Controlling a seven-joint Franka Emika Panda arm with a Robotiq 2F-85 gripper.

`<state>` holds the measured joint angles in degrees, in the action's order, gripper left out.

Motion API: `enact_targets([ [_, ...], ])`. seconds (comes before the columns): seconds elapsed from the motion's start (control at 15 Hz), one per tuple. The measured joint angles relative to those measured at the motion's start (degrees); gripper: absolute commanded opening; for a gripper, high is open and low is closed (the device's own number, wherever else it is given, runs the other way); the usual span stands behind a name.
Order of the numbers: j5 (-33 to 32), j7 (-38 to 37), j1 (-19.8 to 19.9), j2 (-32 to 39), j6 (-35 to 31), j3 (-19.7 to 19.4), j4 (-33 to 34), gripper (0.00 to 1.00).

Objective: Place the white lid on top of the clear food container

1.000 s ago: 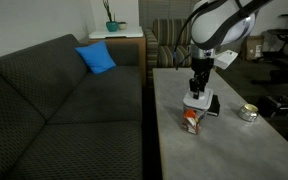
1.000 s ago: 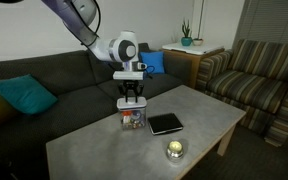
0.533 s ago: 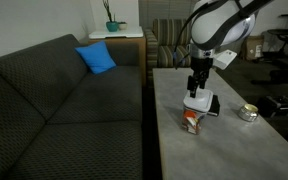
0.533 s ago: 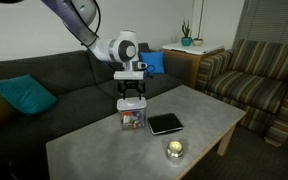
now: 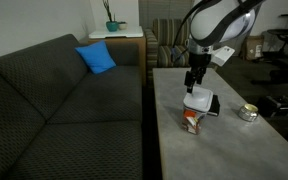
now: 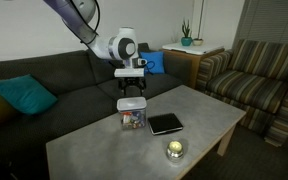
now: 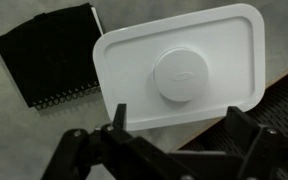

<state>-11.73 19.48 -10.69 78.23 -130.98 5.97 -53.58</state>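
The white lid [image 7: 179, 65] lies flat on top of the clear food container [image 5: 191, 121], whose orange and red contents show through its wall in both exterior views [image 6: 132, 119]. The lid [image 5: 197, 100] [image 6: 132, 103] covers the tub's mouth. In the wrist view the tub is hidden under the lid. My gripper [image 7: 179, 125] hangs a little above the lid, open, with nothing between its fingers [image 7: 119, 113]. In both exterior views the gripper [image 5: 194, 84] [image 6: 131, 86] stands clear of the lid, straight over it.
A black flat book-like rectangle [image 7: 49, 55] [image 6: 165, 123] lies on the grey table [image 6: 94, 150] right beside the container. A small round shiny tin [image 5: 247, 113] [image 6: 173, 149] sits further off. A dark sofa [image 5: 54, 110] with a blue cushion [image 5: 97, 58] runs along the table.
The gripper has opened fully, let go of the lid and risen a little. The lid stays on the container.
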Motion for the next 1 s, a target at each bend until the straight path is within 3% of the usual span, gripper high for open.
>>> enact_targets([
  [0.67, 0.0, -0.1, 0.0, -3.7, -0.1, 1.1, -5.0, 0.02],
  [1.0, -0.1, -1.6, 0.0, -6.0, -2.1, 0.3, -10.5, 0.00],
])
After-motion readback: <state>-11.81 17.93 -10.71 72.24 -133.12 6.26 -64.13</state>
